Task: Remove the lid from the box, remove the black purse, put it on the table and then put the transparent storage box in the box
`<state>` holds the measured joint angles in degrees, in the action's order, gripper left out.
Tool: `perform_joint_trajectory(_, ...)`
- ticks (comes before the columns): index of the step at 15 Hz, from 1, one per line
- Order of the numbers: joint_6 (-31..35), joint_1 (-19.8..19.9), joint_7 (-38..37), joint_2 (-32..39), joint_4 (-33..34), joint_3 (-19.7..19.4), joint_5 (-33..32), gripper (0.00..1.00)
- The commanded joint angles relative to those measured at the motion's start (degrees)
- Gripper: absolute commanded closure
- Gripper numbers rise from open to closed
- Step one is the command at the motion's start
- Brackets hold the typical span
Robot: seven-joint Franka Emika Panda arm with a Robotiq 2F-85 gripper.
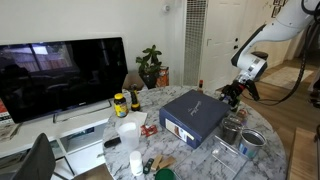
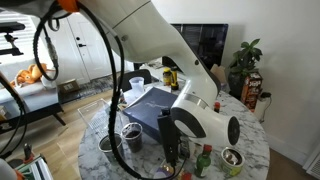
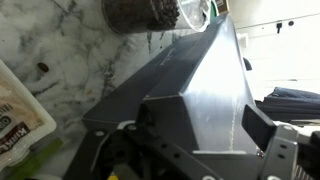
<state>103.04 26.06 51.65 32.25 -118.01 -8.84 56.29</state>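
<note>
Stiffness and little weight are expected of the lid [image 1: 195, 105], which is judged to be thin navy cardboard with shallow sides. It is seen seated on the box [image 1: 205, 130], which stands near the middle of the round marble desk [image 1: 272, 152], so the first step is judged not yet done. In the wrist view one end of the lid [image 3: 190, 85] is framed close up. The jaws are spread wide to either side of it, with nothing clamped; whether the pads touch the cardboard cannot be told.

The smooth, faintly shiny surface is judged slippery, and the flat top offers nothing to pinch. A hold across a shallow side wall near a corner, where the folded card is stiffest, is therefore advised. The wall could be buckled by a hard squeeze, so moderate pressure is called for. If the lid fits snugly, the box may be dragged up with it, and a slow, straight lift is suggested. Held at one end, so wide a lid is expected to tip and swing. A cup [image 1: 232, 128] and a metal tin [image 1: 252, 142] stand just beside that end and could be struck.

The black purse is not seen and is presumed to be inside the box. The transparent storage box can be seen on the desk.
</note>
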Motion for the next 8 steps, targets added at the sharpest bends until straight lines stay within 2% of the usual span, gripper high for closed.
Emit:
perform_joint_trajectory(1, -1.46, -1.26, -0.6, -3.04, -1.75, -1.41, 0.44, 0.36)
perform_joint_trajectory(2, -1.52, -1.44, -1.1, -3.53, -1.91, -1.47, 0.57, 0.47)
perform_joint_trajectory(7, -2.45, -2.69, -4.69, -5.07, -1.71, -1.66, 0.48, 0.84)
perform_joint_trajectory(8, -2.89, -2.84, -5.41, -5.35, -1.69, -1.64, 0.56, 0.87)
